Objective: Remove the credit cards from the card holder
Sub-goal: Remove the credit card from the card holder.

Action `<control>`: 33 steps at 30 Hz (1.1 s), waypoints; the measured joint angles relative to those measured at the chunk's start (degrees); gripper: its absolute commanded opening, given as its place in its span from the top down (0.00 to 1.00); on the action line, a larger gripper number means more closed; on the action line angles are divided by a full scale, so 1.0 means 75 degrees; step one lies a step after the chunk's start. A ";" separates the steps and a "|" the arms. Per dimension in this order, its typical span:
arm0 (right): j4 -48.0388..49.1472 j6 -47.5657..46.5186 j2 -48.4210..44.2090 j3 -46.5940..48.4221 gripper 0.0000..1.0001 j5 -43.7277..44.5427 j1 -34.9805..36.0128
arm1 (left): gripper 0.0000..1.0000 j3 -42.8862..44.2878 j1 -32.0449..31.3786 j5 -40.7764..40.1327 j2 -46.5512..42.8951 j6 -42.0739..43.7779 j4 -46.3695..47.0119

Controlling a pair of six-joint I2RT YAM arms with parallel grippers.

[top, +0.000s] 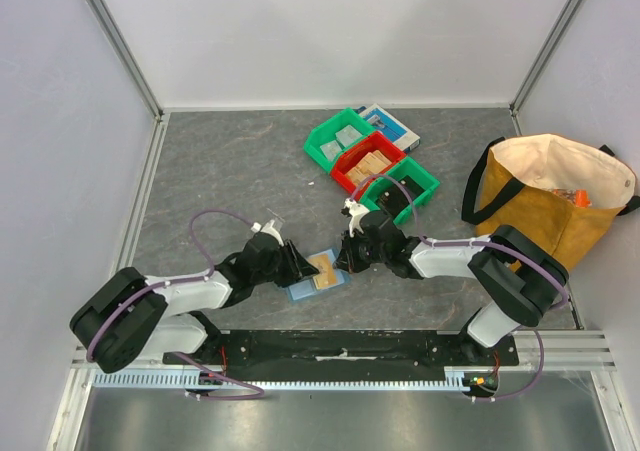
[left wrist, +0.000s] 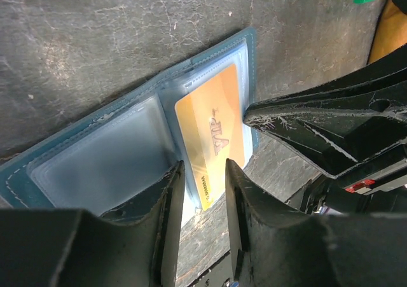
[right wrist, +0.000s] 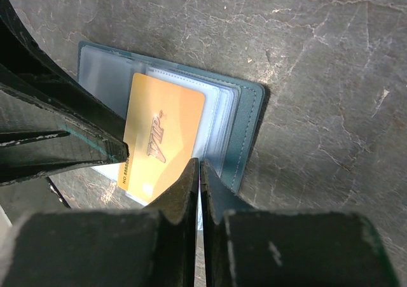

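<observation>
Orange VIP credit card (left wrist: 213,131): lies mid-table on the open card holder (left wrist: 95,153), on the half nearer the right arm. Its long axis runs into the left gripper (left wrist: 203,169), whose parted jaws straddle its short end. Beside its long edge, the right gripper (right wrist: 200,166) is clenched.

Reads "VIP" in dark slanted letters on the orange credit card (right wrist: 168,118) in the card holder (right wrist: 245,121), with a tiny number line along one edge, too blurred.
</observation>
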 measured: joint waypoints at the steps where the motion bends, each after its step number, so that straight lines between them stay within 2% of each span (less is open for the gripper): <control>1: 0.0006 0.0009 0.0000 -0.0009 0.92 -0.0006 -0.0006 | 0.64 -0.0035 0.0000 0.0000 0.0041 -0.0038 0.0093; 14: 0.0032 0.0020 0.0000 -0.0029 0.93 -0.0061 -0.0044 | 0.70 -0.0510 -0.0006 -0.0006 0.0140 -0.0460 0.0912; 19: 0.0032 0.0020 0.0000 -0.0032 0.93 -0.0067 -0.0044 | 0.83 -0.0533 -0.0009 0.0006 0.0382 -0.0548 0.1198; 23: 0.0029 0.0020 0.0000 -0.0035 0.93 -0.0079 -0.0058 | 0.98 -0.0656 -0.0006 -0.0003 0.0344 -0.0662 0.1335; 33: 0.0035 0.0047 0.0035 -0.0035 0.93 -0.0102 -0.0093 | 0.98 -0.1005 -0.0009 -0.0061 -0.0443 -0.0842 0.1256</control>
